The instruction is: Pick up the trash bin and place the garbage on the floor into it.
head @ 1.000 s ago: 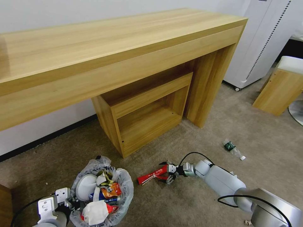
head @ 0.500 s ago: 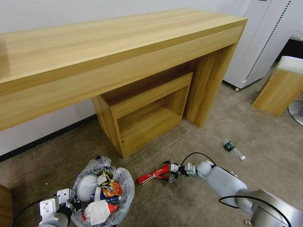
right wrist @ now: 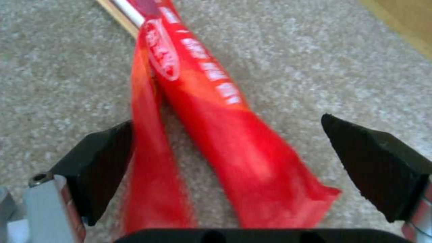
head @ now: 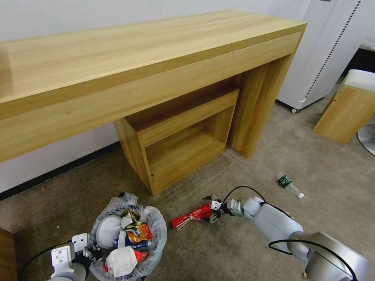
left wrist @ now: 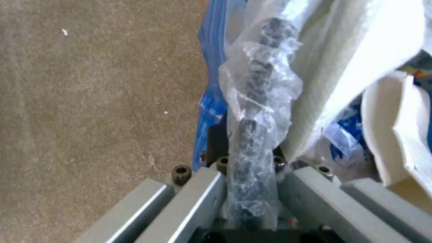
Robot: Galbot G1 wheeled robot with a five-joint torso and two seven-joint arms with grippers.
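On the floor (head: 242, 249), the spread right claw (right wrist: 252, 175) straddles a light, limp, slippery red wrapper (right wrist: 216, 135), best pinched mid-length, while the left claw (left wrist: 249, 175) pinches the trash bin (head: 156, 249) rim.

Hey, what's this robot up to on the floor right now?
The left hand grips the rim of the small round bag-lined trash bin, already full of litter. The right hand is low on the beige carpet, fingers open around a long red wrapper. A crushed clear plastic bottle lies farther off.
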